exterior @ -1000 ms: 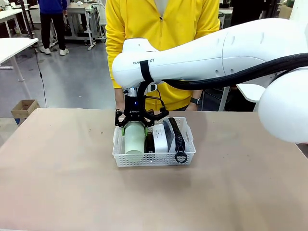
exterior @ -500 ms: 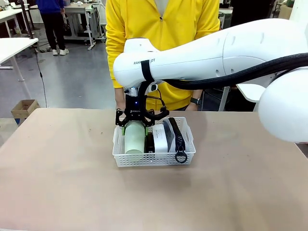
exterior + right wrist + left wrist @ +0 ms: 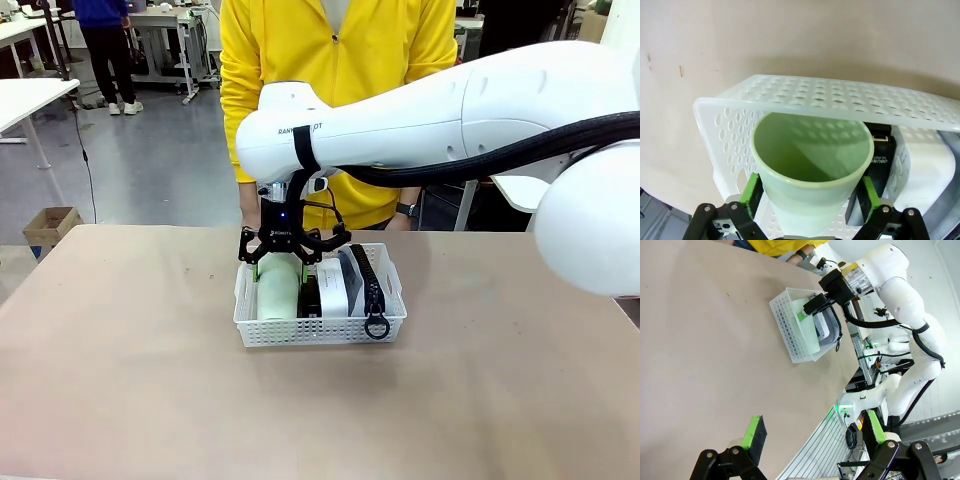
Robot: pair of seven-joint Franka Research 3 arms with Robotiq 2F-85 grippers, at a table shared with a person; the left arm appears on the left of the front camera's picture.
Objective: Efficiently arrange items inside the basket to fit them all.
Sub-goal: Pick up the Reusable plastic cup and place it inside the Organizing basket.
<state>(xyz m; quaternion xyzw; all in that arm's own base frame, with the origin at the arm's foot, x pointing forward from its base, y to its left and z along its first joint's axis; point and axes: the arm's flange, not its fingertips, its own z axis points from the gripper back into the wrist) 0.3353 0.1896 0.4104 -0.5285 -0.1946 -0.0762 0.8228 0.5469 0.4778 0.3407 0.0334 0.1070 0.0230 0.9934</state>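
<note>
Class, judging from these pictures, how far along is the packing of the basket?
Done: the cup, stapler, white box and pouch all lie inside the basket. In hand: the right hand straddles the cup with its jaws open, apparently releasing it. Left: probably only withdrawing that arm.

Tan tabletop (image 3: 150, 380), matte and evenly lit. Beyond it, grey floor (image 3: 150, 160) with a faint sheen. Cardboard box (image 3: 50, 225) on the floor near the table's far left corner. White table (image 3: 25, 100) at left edge, thin legs. Further back, workbenches (image 3: 175, 30) with metal frames and cables. Person in yellow (image 3: 335, 60) at the far side; another person (image 3: 108, 50) standing at the back left.
</note>
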